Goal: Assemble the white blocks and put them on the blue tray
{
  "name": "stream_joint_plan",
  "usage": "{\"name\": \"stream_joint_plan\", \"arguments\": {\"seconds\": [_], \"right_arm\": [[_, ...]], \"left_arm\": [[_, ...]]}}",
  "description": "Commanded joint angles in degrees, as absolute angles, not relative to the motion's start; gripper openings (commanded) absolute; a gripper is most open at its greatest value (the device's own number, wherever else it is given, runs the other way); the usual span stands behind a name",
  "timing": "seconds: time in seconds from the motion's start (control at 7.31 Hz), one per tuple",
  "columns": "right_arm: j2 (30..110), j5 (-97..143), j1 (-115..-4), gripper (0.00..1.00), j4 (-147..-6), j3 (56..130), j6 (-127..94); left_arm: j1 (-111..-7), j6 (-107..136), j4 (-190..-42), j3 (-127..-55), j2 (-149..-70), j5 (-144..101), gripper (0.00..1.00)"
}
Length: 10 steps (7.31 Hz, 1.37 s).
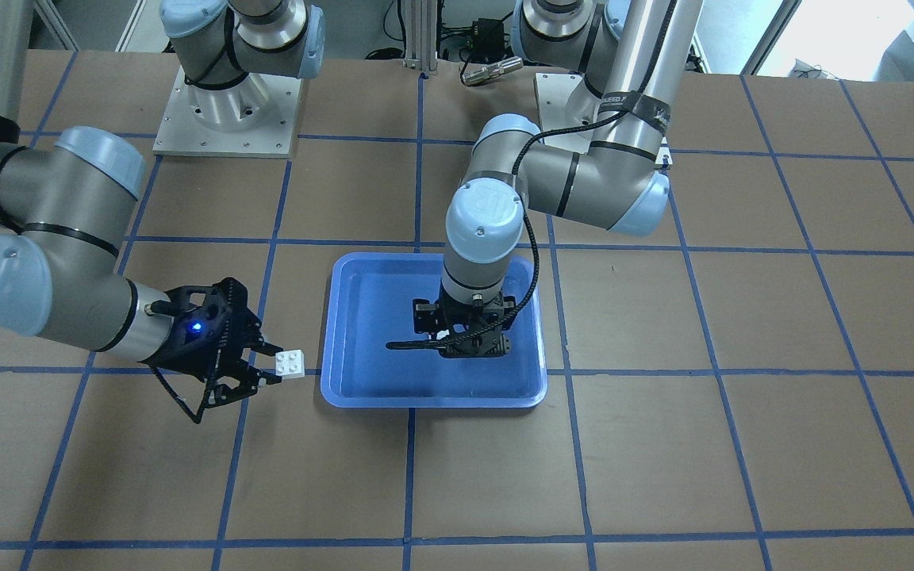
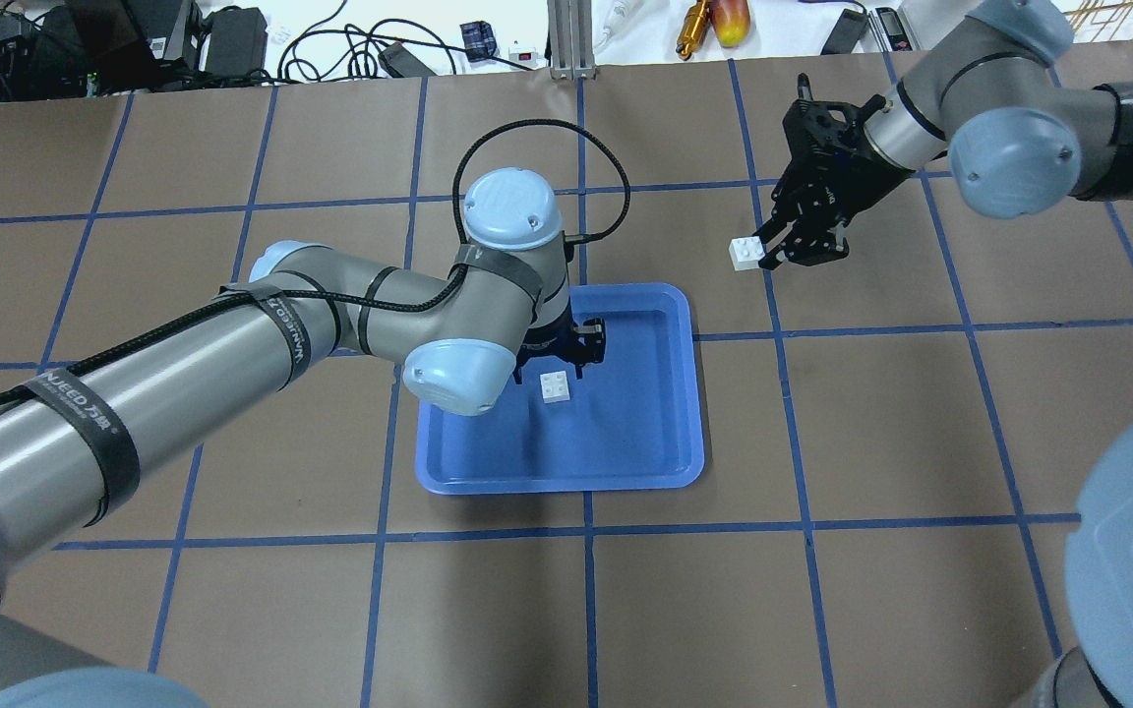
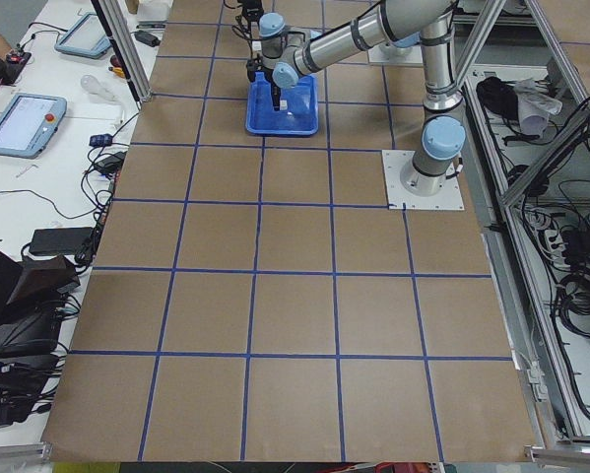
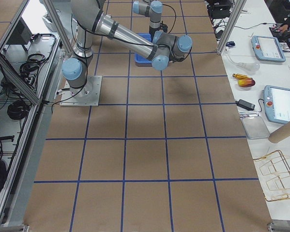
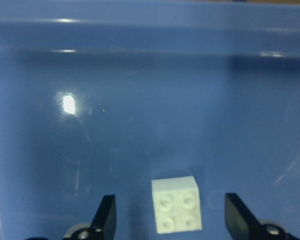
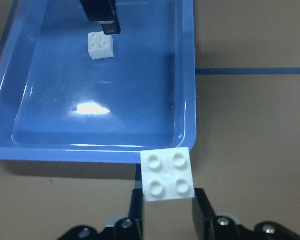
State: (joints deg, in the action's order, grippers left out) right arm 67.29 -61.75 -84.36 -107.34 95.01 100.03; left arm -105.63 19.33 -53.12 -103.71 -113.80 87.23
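One white block [image 2: 556,386] lies studs up on the floor of the blue tray [image 2: 626,433]. My left gripper [image 2: 566,349] hangs just above it, open; in the left wrist view its fingers [image 5: 107,222] stand wide on either side of the block [image 5: 176,204] without touching it. My right gripper [image 2: 768,254] is shut on the second white block [image 2: 746,253], studs up, held above the table beside the tray's short side. The right wrist view shows that block [image 6: 168,175] at the fingertips, with the tray [image 6: 139,100] and the other block [image 6: 100,45] beyond.
The table is brown with blue tape lines [image 1: 425,539]. Both arm bases [image 1: 223,111] stand at the robot's side. Cables and tools [image 2: 714,20] lie beyond the far table edge. Operator tablets [image 4: 268,46] sit on side benches.
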Motion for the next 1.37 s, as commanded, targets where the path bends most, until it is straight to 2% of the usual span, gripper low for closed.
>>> {"name": "stream_joint_plan", "arguments": {"seconds": [0.0,0.14,0.27,0.41,0.82,0.96,1.23], "right_arm": [[67.6,-61.7,-87.7,0.00,-110.3,97.3,94.0],[67.6,-61.8,-89.8,0.00,-113.5,99.3,90.8],[67.2,-62.2,-92.2,0.00,-118.9,101.7,87.0],[67.5,-62.5,-93.9,0.00,-123.6,104.9,84.3],[67.2,-62.5,-96.1,0.00,-136.0,112.4,80.4],[67.1,-62.5,-97.2,0.00,-136.1,112.4,79.3],[67.1,-62.3,-98.3,0.00,-136.3,112.9,79.4]], "left_arm": [[-101.5,17.0,-53.7,-105.5,-111.6,82.2,0.84],[-101.1,16.7,-53.6,-106.9,-111.6,81.8,0.72],[-101.0,16.7,-53.3,-107.2,-111.6,81.7,0.49],[-100.8,16.4,-53.3,-107.2,-111.8,81.7,0.37],[-101.1,16.6,-52.8,-107.3,-113.1,81.7,0.16],[-101.2,16.6,-52.7,-107.3,-113.2,81.7,0.12],[-101.2,16.9,-52.6,-107.4,-113.5,81.6,0.12]]}}
